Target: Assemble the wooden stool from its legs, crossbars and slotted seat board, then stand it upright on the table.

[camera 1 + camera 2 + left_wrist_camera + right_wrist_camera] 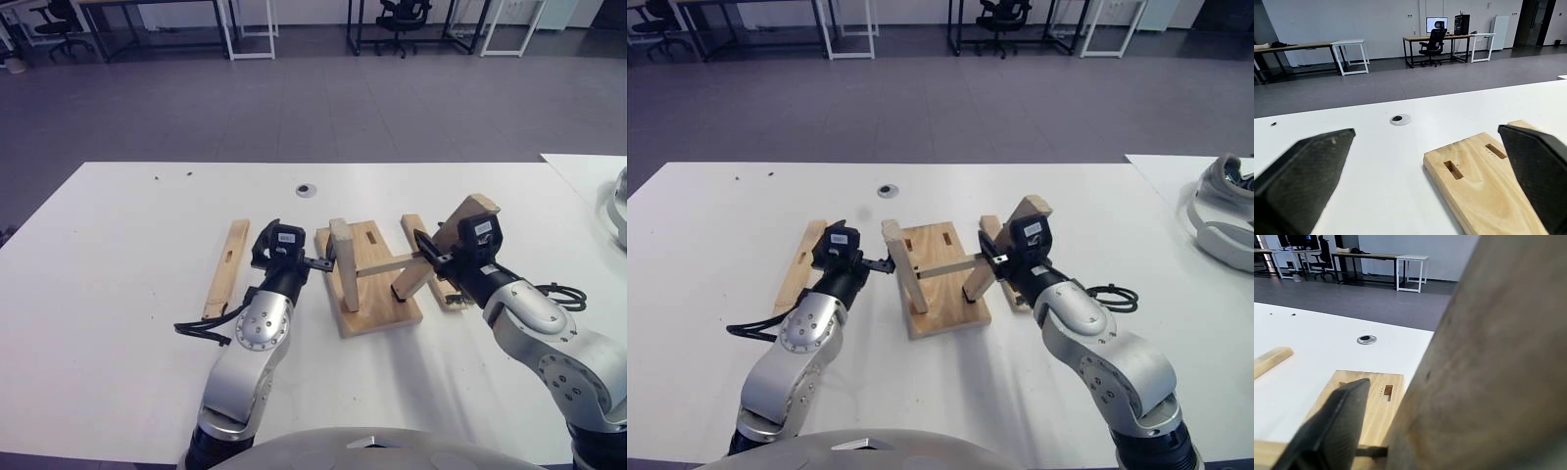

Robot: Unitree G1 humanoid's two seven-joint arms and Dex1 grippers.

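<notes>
Right claw (427,253) is clamped mid-length on a tilted leg (473,210) at centre right. A crossbar (384,266) links this leg to the upright leg (345,264), which stands in the seat board (377,315) lying flat mid-table (118,294). Left claw (321,262) is spread apart just beside the upright leg. A loose leg (225,266) lies at left. The wood is probably light and stiff with loose joints, so grip the flat faces.

Both arms extend forward, wrists angled inward. Left pincer (321,262) gapes open; right pincer (427,253) is clamped on a wooden leg (409,282).
</notes>
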